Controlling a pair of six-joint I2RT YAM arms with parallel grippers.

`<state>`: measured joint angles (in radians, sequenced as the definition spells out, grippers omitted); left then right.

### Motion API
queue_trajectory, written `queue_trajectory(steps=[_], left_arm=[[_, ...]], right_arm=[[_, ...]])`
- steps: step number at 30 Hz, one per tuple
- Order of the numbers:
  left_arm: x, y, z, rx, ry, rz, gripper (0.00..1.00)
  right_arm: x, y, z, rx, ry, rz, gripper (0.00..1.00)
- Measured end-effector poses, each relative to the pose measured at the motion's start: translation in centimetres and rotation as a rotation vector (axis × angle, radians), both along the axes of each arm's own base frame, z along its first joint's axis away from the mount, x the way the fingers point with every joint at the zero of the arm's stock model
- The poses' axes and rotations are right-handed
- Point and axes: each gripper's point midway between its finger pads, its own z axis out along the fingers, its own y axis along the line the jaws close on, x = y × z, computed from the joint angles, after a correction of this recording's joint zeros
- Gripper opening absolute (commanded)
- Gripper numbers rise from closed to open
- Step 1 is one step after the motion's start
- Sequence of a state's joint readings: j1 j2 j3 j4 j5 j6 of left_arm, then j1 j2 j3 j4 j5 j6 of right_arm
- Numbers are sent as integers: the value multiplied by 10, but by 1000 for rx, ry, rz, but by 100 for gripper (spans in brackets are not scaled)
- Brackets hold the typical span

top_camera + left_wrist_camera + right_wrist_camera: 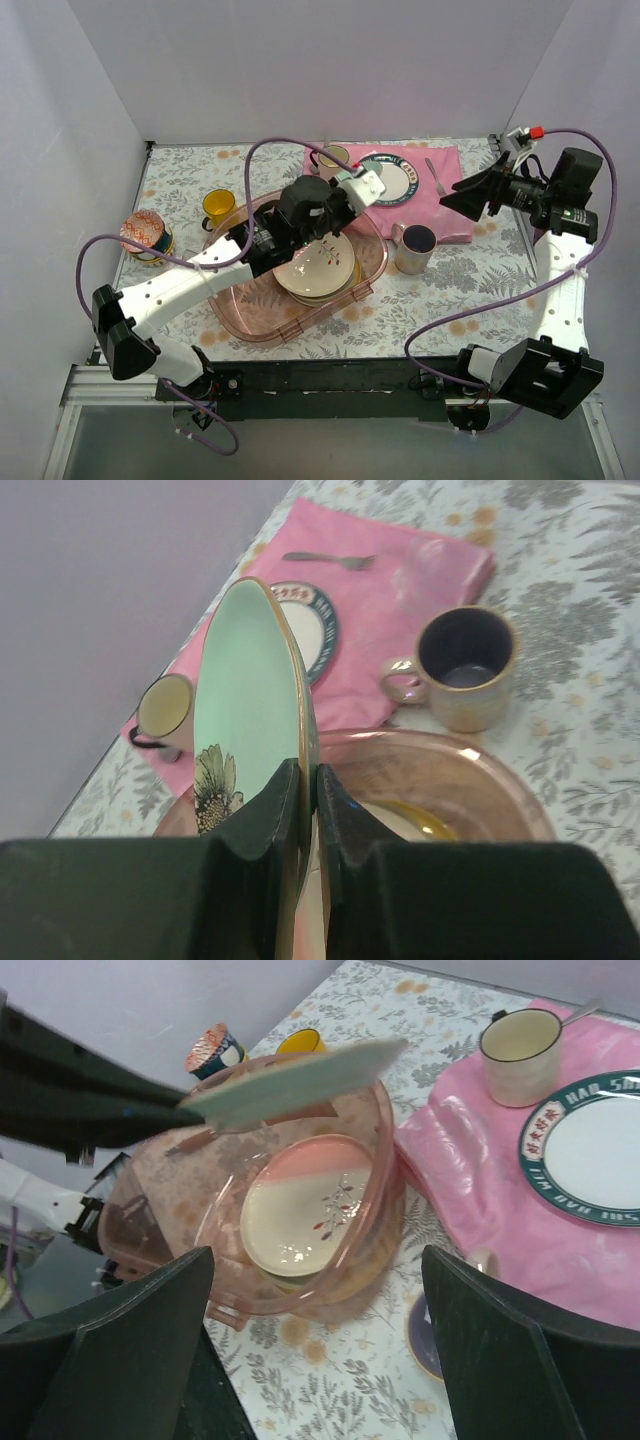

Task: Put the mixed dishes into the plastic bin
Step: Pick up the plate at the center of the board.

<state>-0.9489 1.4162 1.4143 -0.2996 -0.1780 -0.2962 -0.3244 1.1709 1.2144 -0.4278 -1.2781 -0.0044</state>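
Note:
My left gripper [308, 780] is shut on the rim of the large mint-green plate [245, 700], which it holds on edge above the pink plastic bin [250, 320]. From the right wrist view that plate [300, 1085] hangs tilted over the bin [160, 1190]. The cream floral plate [315, 265] lies inside the bin on top of another cream plate. On the table left of the bin are the yellow mug [218, 207] and the patterned bowl [145, 235]. The grey mug [415, 248] stands to the bin's right. My right gripper [452, 198] hovers open and empty over the pink cloth.
The pink cloth [445, 195] at the back carries a blue-rimmed white plate [392, 178], a cream mug with a dark rim [335, 157] and a fork [436, 175]. White walls close in the table on the left, back and right.

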Motion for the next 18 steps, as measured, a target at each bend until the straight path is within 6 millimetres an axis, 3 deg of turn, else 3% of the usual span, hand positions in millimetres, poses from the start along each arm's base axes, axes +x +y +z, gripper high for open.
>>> queue_trajectory(steps=[8,14,18], left_arm=[[-71,-71,-8,8,-49,-186,0],[-90,-98,-35,89,-74,-215,0],[-96,-108,-53,147,-93,-220,0]], right_arm=[[-9,26,-9,34,232,-9,91],[-19,24,-25,53,370,-115,89],[-28,24,-47,62,464,-156,89]])
